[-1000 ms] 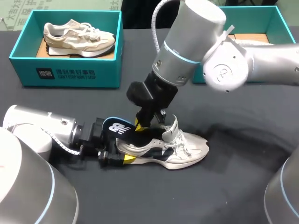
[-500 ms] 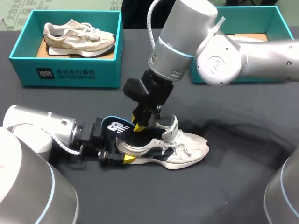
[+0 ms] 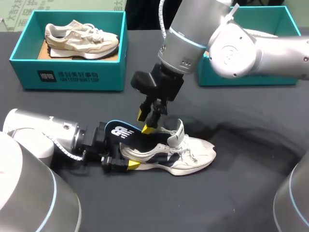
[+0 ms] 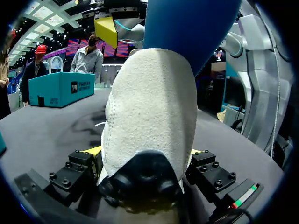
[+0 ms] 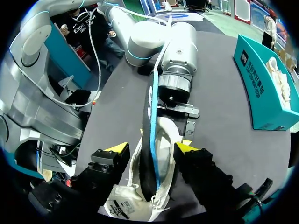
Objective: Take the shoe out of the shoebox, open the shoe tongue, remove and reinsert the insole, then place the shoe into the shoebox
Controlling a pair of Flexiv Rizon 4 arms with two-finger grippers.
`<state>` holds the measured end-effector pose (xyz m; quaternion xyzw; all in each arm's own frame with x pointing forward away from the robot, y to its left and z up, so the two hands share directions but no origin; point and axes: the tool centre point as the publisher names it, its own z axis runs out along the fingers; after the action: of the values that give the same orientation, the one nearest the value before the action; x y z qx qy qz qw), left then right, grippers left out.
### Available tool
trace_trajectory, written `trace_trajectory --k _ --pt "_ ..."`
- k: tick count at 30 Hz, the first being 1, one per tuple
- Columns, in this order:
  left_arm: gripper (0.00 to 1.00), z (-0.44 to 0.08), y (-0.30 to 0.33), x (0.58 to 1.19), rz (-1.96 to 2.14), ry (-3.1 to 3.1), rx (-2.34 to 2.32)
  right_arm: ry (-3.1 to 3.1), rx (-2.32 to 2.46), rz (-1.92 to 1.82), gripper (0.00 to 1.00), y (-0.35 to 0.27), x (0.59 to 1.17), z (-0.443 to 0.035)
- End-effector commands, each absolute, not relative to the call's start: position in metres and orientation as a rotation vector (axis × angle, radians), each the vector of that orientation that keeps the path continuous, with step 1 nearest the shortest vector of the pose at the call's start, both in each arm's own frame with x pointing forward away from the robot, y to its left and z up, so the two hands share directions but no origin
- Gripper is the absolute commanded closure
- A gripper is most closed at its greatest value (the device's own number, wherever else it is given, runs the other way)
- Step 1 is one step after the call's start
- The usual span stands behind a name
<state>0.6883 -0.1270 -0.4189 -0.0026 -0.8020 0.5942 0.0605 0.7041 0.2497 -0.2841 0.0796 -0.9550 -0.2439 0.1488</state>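
The dark worktop (image 3: 241,193) carries two teal shoeboxes at its far side. The right arm (image 3: 251,48) comes in over the right shoebox (image 3: 265,19) and hides most of what is in it. The left shoebox (image 3: 67,75) holds one beige shoe (image 3: 81,37), lying on its sole with the toe to the right.

The left arm (image 3: 43,133) lies low at the near left. The white shoe (image 3: 186,154) stands on the worktop near the middle, toe to the right, tongue lifted up, laces loose. It has dark parts along the side.

A blue-black insole (image 3: 125,133) sticks out of the heel opening, rising to the left.

The left wrist view shows the grasp. There the left gripper (image 4: 145,154) has its fingers clenched on the rough white heel from both sides, and the insole (image 4: 187,28) rises blue above it.

The right wrist view looks down into the shoe (image 5: 156,186). The insole (image 5: 152,140) stands there on its edge between the released fingers of the right gripper (image 5: 153,148), apart from both. In the head view this gripper (image 3: 144,122) hangs just above the insole.
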Motion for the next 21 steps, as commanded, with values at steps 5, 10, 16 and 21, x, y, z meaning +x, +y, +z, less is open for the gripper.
trace_trajectory --k 5,10,16,21 --pt "1.00 -0.423 -0.128 0.689 1.797 -2.429 -0.007 -2.740 0.240 -0.734 0.00 0.252 0.703 -0.283" --pt "1.00 -0.423 -0.128 0.689 1.797 -2.429 -0.007 -2.638 0.151 -0.842 0.02 0.258 0.702 -0.286" --pt "1.00 -0.423 -0.128 0.689 1.797 -2.429 -0.007 -2.583 0.050 -0.851 0.45 0.261 0.697 -0.288" --pt "1.00 -0.423 -0.128 0.689 1.797 -2.429 -0.007 -2.562 -0.006 -0.849 0.47 0.264 0.694 -0.291"
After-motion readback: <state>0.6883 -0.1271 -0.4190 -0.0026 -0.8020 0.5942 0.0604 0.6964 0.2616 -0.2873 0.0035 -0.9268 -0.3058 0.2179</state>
